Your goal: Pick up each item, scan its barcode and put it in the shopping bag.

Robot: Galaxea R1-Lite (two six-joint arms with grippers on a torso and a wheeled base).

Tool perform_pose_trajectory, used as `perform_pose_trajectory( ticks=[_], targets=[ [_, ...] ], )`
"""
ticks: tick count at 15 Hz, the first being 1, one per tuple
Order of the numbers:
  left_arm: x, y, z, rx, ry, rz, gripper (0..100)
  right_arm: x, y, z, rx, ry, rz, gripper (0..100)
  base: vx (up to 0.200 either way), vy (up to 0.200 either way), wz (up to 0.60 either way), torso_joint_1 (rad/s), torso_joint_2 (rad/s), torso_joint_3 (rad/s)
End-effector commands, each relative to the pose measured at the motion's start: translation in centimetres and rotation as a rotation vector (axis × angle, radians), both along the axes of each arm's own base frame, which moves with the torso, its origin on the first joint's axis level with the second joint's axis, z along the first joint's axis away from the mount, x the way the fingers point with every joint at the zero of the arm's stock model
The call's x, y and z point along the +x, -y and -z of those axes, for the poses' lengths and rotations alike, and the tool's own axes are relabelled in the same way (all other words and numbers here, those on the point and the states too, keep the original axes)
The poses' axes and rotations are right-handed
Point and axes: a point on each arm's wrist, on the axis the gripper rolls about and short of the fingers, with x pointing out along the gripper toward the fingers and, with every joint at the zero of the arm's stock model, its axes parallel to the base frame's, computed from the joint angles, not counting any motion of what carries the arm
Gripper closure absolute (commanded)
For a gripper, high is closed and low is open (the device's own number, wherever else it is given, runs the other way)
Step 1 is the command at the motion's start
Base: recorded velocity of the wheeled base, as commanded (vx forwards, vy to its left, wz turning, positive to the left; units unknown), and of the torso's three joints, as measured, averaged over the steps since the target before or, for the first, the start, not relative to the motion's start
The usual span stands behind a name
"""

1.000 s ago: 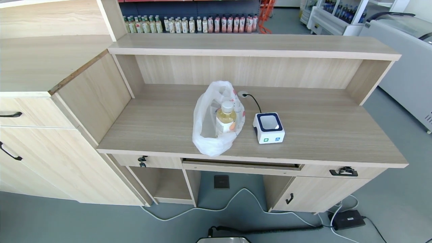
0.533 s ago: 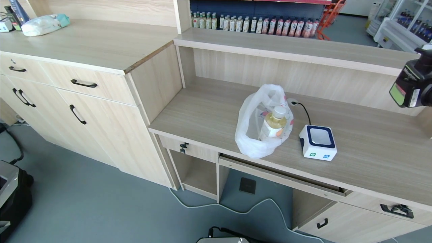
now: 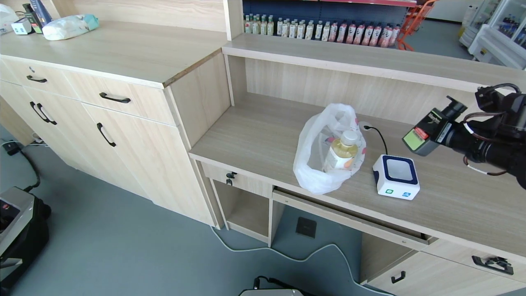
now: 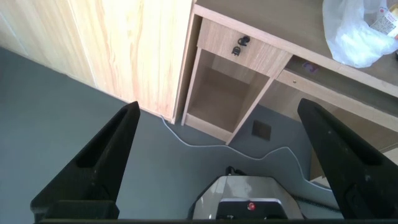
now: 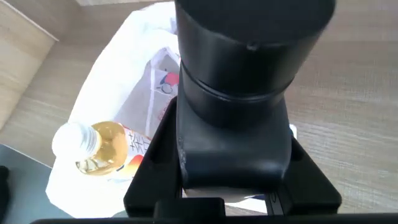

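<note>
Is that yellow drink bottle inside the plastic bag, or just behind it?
Inside. The bottle stands upright in the white bag, in its open mouth, plastic rising around it on both sides.

A black bottle [image 3: 431,128] aloft — tea bottle [image 3: 342,153] upright in bag [image 3: 311,164].

Thin, crinkled plastic shopping bag [image 3: 309,158] — matt, pale wood-grain counter [image 3: 254,135]

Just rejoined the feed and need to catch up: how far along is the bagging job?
Done: one tea bottle stands in the shopping bag on the counter. In hand: the right gripper is shut on a dark bottle, in the air right of the scanner, not over it; whether it was scanned cannot be told. Left: bagging it, after a scan if needed. The left gripper is open and empty.
</note>
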Motion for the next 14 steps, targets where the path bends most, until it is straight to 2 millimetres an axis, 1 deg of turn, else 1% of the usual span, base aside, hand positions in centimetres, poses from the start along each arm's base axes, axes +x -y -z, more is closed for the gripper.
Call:
perform_pose_trajectory(
  ticks=[1, 3, 4, 7, 9, 12, 14],
  targets=[
    [0.0, 0.0, 0.0, 0.000, 0.001, 0.000, 0, 2.3, -0.3, 1.9, 0.033, -0.047, -0.015, 100, 0.000, 0.000, 0.00, 0.000, 0.00, 0.000],
    [0.0, 0.0, 0.0, 0.000, 0.001, 0.000, 0, 3.4, -0.7, 3.3, 0.018, -0.076, -0.032, 100, 0.000, 0.000, 0.00, 0.000, 0.00, 0.000],
    [0.0, 0.0, 0.0, 0.000, 0.001, 0.000, 0, 3.6, -0.7, 3.8, -0.019, -0.082, -0.038, 100, 0.000, 0.000, 0.00, 0.000, 0.00, 0.000],
    [0.0, 0.0, 0.0, 0.000, 0.001, 0.000, 0, 4.3, -0.6, 4.8, -0.025, -0.093, -0.044, 100, 0.000, 0.000, 0.00, 0.000, 0.00, 0.000],
    [0.0, 0.0, 0.0, 0.000, 0.001, 0.000, 0, 4.3, -0.5, 5.2, -0.021, -0.102, -0.070, 100, 0.000, 0.000, 0.00, 0.000, 0.00, 0.000],
    [0.0, 0.0, 0.0, 0.000, 0.001, 0.000, 0, 4.5, -0.5, 5.3, -0.025, -0.101, -0.071, 100, 0.000, 0.000, 0.00, 0.000, 0.00, 0.000],
    [0.0, 0.0, 0.0, 0.000, 0.001, 0.000, 0, 4.8, -0.4, 5.4, -0.057, -0.094, -0.076, 100, 0.000, 0.000, 0.00, 0.000, 0.00, 0.000]
  ],
)
